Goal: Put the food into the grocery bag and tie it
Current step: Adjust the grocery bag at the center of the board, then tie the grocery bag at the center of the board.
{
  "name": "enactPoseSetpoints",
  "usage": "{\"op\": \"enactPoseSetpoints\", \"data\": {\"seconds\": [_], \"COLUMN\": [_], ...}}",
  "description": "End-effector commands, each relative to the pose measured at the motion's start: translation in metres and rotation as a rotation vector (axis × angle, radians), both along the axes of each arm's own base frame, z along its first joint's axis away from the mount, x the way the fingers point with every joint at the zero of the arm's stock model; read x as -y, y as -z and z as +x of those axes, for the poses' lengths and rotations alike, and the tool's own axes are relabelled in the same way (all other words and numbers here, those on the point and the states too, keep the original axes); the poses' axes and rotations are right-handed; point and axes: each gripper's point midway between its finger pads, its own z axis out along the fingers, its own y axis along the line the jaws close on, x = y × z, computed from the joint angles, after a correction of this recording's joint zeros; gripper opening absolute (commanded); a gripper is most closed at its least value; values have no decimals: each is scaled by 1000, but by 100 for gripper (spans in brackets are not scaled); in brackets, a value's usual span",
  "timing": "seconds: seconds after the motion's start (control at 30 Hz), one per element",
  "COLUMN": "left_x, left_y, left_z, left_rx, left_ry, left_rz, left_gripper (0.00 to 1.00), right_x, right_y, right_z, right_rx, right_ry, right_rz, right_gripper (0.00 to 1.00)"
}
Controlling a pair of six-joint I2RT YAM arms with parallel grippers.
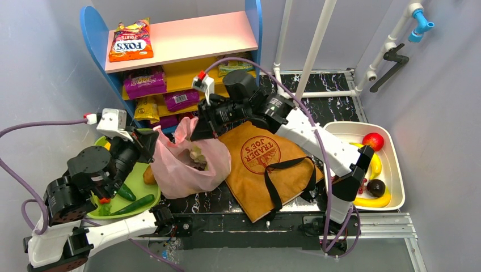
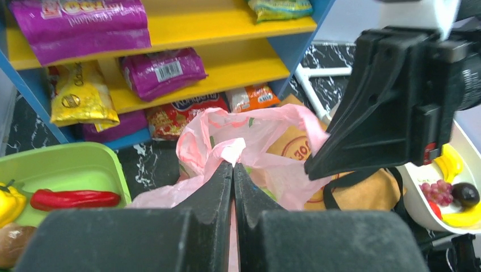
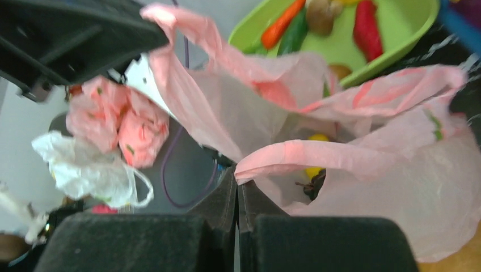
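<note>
Grocery bag [image 1: 190,170]: handles [image 3: 295,154] pinched by left claw [image 2: 233,165] at 10 o'clock, right claw [image 3: 237,180] at 12; to be crossed taut.

1. The black marbled table [image 1: 334,107] carries a brown paper bag [image 1: 266,164] lying flat near its middle.
2. A pink plastic bag [image 1: 181,170] sits touching the paper bag's left edge.
3. A green tray [image 1: 136,178] lies beyond that, further left.
4. A white tray [image 1: 399,170] lies to the paper bag's right.
5. A blue shelf unit [image 1: 93,34] stands behind the paper bag, to its left.

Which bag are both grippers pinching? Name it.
The pink plastic bag, clamped by the left gripper and right gripper; the brown Trader Joe's paper bag lies flat, ungripped.
</note>
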Motion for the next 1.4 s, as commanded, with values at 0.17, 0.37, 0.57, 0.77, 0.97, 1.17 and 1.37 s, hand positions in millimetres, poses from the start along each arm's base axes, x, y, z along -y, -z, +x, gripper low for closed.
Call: {"op": "enactPoseSetpoints", "data": {"seconds": [0.17,0.37,0.57,0.77,0.97,1.17,1.37], "left_x": [12,12,-6,-1,24,61,86], "left_y": [37,39,38,46,67,90,106], "left_z": [-11,-23,-31,-42,-62,-65,-70], "left_rx": [-101,-115,-141,-182,-291,-315,-287], "left_ry": [81,152,123,193,361,519,660], "left_rz": [25,42,56,63,114,163,205], "left_gripper": [9,25,53,49,46,48,55], "right_x": [23,33,38,45,52,47,42], "right_y": [16,11,21,33,44,48,36], "right_z": [-48,-71,-77,-84,-86,-83,-83], "right_rx": [29,14,-22,-98,-171,-254,-312], "right_ry": [-330,-522,-586,-615,-555,-457,-411], "right_rz": [43,77,37,6,-68,-62,-19], "right_gripper": [1,1,1,1,1,1,1]}}
